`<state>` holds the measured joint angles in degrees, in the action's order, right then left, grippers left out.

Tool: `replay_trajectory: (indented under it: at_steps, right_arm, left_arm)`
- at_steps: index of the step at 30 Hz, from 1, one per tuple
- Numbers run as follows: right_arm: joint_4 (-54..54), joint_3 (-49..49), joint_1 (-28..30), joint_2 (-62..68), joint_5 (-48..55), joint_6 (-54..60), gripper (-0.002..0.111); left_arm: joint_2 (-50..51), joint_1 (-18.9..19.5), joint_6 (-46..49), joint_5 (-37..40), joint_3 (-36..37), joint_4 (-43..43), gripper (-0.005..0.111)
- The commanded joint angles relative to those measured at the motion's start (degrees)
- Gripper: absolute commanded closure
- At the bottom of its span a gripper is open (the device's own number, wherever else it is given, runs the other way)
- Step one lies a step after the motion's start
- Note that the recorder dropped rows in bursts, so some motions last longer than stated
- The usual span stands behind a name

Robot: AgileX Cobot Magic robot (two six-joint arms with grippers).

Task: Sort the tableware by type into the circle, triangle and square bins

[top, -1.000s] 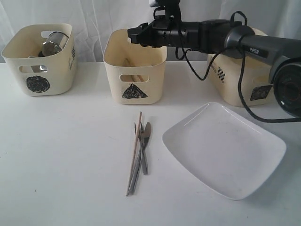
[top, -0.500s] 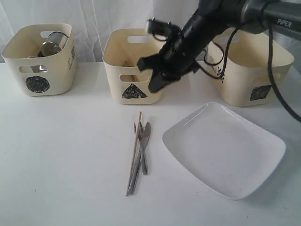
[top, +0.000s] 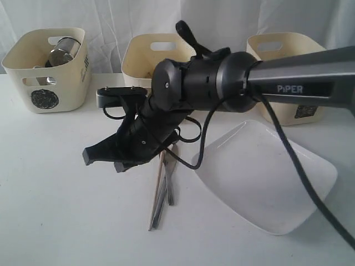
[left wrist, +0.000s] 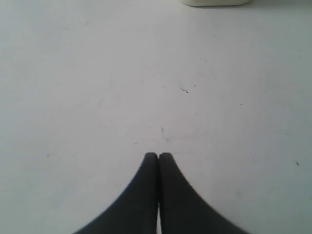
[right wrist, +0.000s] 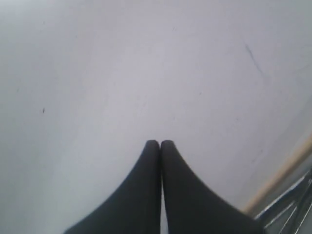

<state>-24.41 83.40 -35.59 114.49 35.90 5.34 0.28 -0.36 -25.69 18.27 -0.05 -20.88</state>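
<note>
Beside the plate (top: 266, 177), your right gripper (top: 104, 162) hung empty, jaws pinched shut, just beside the cutlery (top: 168, 185). You needed to part them and centre over the chopstick (top: 155, 199) before lowering. Left gripper (left wrist: 158, 155): also shut, over the table (left wrist: 97, 73). Circle bin (top: 47, 83) held a mug (top: 64, 50); triangle bin (top: 136, 69) and square bin (top: 288, 55) contents unclear.

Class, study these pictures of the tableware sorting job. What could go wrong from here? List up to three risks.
1. The right gripper is shut beside the chopstick, knife and fork; a sideways move could scatter them.
2. The dangling cable hangs near the plate rim and may snag.
</note>
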Motion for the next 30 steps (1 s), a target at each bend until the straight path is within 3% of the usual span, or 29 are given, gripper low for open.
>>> replay_trajectory:
  at_steps: [1, 7, 10, 15, 21, 30]
  right_arm:
    - [0.79, -0.35, 0.25, 2.91, -5.84, -0.48, 0.101]
    - [0.97, 0.58, 0.36, 4.0, -3.91, -0.48, 0.079]
    - [1.12, 1.84, 0.88, 3.66, -4.2, -0.48, 0.074]
    - [4.96, 3.25, 1.93, 3.15, -3.96, -8.55, 0.076]
    - [32.84, 3.53, 2.17, 4.13, 5.75, -31.73, 0.083]
    - [33.31, 3.93, 2.05, 5.05, 1.56, -31.73, 0.082]
  left_arm:
    - [-0.28, -0.31, 0.02, 0.79, 0.05, -0.14, 0.106]
    - [-0.28, -0.31, 0.02, 0.79, 0.05, -0.14, 0.106]
    - [-0.28, -0.31, 0.02, 0.79, 0.05, -0.14, 0.106]
    - [-0.28, -0.31, 0.02, 0.79, 0.05, -0.14, 0.106]
    - [-0.28, -0.31, 0.02, 0.79, 0.05, -0.14, 0.106]
    - [-0.28, -0.31, 0.02, 0.79, 0.05, -0.14, 0.106]
